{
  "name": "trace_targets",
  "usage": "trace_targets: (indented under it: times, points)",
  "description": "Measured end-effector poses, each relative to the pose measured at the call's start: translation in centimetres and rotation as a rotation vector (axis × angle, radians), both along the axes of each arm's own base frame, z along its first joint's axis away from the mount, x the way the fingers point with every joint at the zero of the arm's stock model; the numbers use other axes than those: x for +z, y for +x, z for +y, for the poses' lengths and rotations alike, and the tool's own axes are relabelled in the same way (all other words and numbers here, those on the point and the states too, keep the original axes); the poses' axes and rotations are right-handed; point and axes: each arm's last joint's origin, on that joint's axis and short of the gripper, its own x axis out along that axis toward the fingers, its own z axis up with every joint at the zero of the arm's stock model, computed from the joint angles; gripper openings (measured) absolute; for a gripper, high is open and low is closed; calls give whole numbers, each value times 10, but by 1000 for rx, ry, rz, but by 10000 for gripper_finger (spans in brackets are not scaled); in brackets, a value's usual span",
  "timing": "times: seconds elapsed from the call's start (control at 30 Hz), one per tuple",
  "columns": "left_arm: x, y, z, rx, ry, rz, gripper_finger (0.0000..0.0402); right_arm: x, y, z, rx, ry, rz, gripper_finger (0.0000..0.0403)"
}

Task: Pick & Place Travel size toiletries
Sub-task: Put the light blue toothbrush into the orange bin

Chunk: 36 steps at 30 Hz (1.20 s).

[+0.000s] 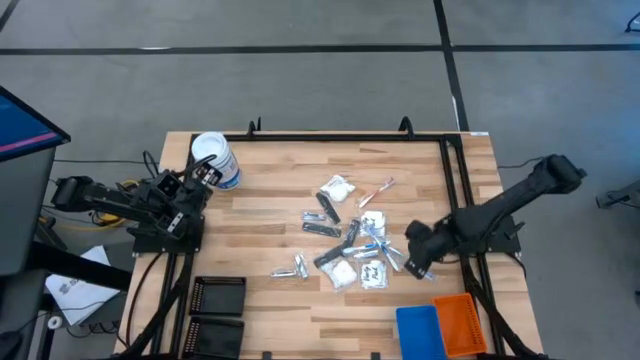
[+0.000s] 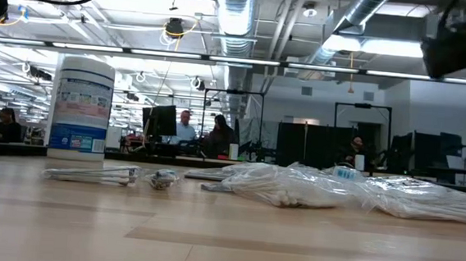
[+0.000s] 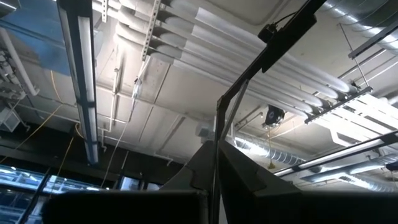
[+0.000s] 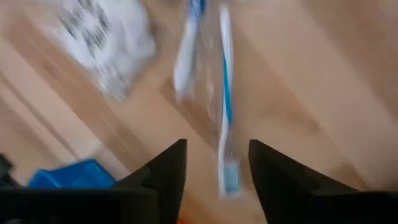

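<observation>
Blue toothbrush (image 4: 225,93) in clear wrap lies between the right pincer's (image 4: 217,163) parted fingers, ungripped.

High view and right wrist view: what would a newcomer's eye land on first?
A jumble of small toiletries lies scattered mid-table. The right gripper sits at the jumble's right edge, and in its wrist view a clear-wrapped blue toothbrush lies between its parted fingers. A white-lidded jar stands at the far left, beside the parked left arm.

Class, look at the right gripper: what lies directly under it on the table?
A clear-wrapped blue toothbrush lies between the right gripper fingers, on bare wood. A white sachet lies beside it. Anything beneath the fingers themselves is hidden.
</observation>
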Motion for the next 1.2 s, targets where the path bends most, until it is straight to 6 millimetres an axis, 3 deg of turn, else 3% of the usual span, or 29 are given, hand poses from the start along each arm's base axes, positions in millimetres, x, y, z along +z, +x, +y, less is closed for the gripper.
trace_targets:
  times: [0.17, 0.33, 0.6, 0.77, 1.0, 1.2]
  points:
    - [0, 0, 0, 1, -2, -5, 11, -2, 9, 25, -2, -33, 90, 123]
    - [1, -1, 0, 3, -5, -12, 11, -10, 23, 36, 36, -134, 101, 124]
    - [1, -2, 0, 3, -7, -20, 11, -32, 34, 23, -15, -232, 269, 204]
    - [1, -2, 0, 3, -6, -22, 11, -40, 46, 18, 7, -224, 247, 256]
    - [1, -2, 0, 3, -6, -25, 11, -40, 50, 15, 31, -221, 215, 264]
    - [1, -2, 0, -15, -18, -23, 11, -58, 45, 13, 30, -186, 194, 264]
